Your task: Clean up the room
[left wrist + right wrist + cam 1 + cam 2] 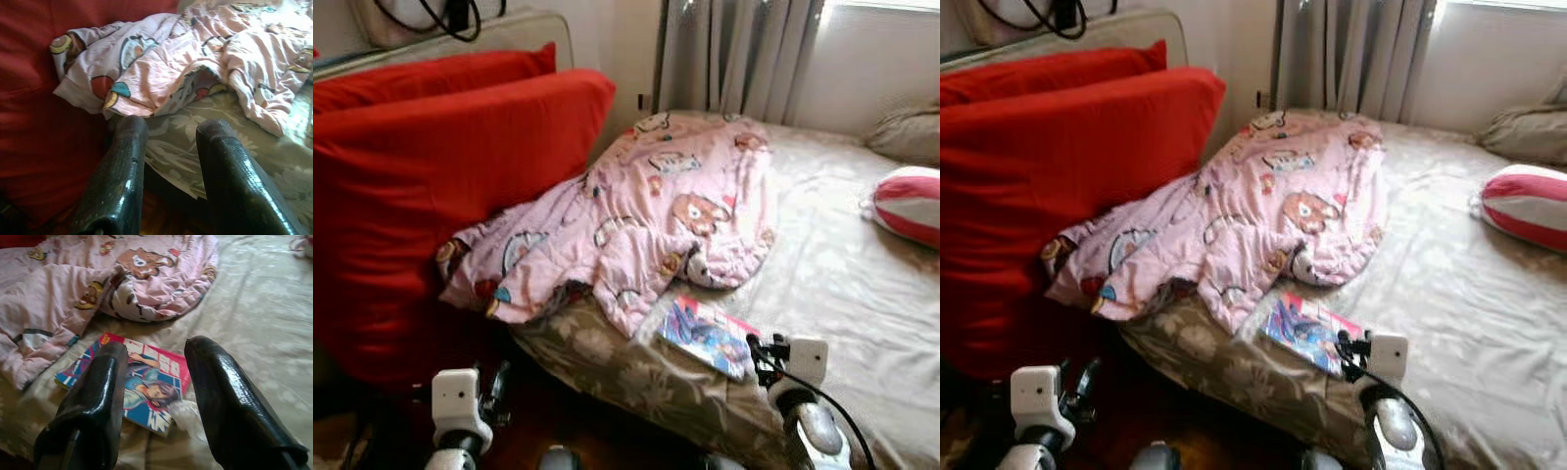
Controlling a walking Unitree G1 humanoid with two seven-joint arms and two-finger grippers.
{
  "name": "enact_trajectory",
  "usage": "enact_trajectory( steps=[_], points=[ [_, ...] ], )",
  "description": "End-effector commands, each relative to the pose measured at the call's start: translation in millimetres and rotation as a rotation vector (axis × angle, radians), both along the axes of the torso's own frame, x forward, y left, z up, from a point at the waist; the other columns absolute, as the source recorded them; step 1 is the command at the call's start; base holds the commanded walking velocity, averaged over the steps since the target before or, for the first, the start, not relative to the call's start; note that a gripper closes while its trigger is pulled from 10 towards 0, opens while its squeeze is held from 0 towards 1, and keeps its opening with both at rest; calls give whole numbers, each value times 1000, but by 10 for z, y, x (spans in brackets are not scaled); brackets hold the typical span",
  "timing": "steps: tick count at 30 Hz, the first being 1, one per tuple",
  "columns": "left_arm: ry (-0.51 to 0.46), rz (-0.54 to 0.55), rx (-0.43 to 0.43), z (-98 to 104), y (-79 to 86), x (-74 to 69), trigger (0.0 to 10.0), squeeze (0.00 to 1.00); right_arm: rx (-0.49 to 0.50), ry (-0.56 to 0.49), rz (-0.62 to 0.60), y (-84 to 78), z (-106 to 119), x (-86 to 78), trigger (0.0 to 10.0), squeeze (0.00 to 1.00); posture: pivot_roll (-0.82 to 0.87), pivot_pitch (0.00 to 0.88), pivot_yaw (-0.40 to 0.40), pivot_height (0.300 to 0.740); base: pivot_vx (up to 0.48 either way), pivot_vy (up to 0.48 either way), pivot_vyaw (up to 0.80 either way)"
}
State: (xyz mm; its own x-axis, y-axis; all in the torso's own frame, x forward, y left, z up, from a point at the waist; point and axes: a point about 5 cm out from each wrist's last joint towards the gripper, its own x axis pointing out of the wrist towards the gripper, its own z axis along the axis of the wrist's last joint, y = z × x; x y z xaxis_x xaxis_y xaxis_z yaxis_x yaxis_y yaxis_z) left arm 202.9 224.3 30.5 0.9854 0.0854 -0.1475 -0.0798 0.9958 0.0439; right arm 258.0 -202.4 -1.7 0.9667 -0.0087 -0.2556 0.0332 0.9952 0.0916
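Right wrist view: your right gripper, fingers wide, frames the book mid-frame; thin, light, floppy — pinch its near edge off the bed.

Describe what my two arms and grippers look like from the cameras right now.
Both arms end in white boxy wrist housings on silver forearms. The right gripper and left gripper each have two long, glossy black fingers with a textured surface. A black cable loops along the right forearm.

Before us, a blanket lies on the bed, a comic book just in front, cushions to its left.
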Motion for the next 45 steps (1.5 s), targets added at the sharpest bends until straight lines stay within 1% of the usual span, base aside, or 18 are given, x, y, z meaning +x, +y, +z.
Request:
enact_trajectory(
  steps=[1, 7, 16, 20, 29, 36, 41, 44, 45],
  points=[
    [-2, -19, 20, 35, -6, 45, 10000, 0, 6, -7, 10, 21, 19, 26, 10000, 0, 114, 0, -24, 632, 0, 0, 0],
    [6, -23, 23, 31, -14, 51, 10000, 0, 5, 1, 7, 18, 12, 26, 10000, 0, 114, 0, -26, 632, 0, 0, 0],
    [10, -26, 23, 25, -30, 44, 10000, 0, 24, 1, 36, 55, 0, 10, 10000, 0, 111, 0, -24, 632, 0, 0, 0],
    [13, -29, 24, 25, -30, 34, 10000, 0, 21, 18, 51, 68, -22, 2, 10000, 0, 109, 0, -20, 632, 272, 0, 0],
    [17, -41, 33, 24, -17, 31, 10000, 0, 28, 20, 64, 96, -16, 32, 10000, 0, 108, 0, -10, 632, 299, 0, 0],
    [9, -50, 40, 62, -6, 72, 10000, 0, 24, 43, 76, 130, -38, 42, 10000, 0, 107, 0, -7, 632, 307, 0, 0],
    [5, -50, 42, 73, -1, 74, 10000, 0, 25, 57, 83, 157, -48, 59, 10000, 0, 106, 0, -5, 632, 283, 0, 0],
    [2, -50, 42, 83, 5, 63, 10000, 0, 38, 60, 73, 171, -36, 95, 10000, 0, 111, 0, -4, 632, 0, 0, 0],
    [-1, -50, 41, 94, 9, 61, 10000, 0, 43, 78, 52, 164, -43, 114, 10000, 0, 114, 0, -3, 632, 0, 0, 0]
  ],
)
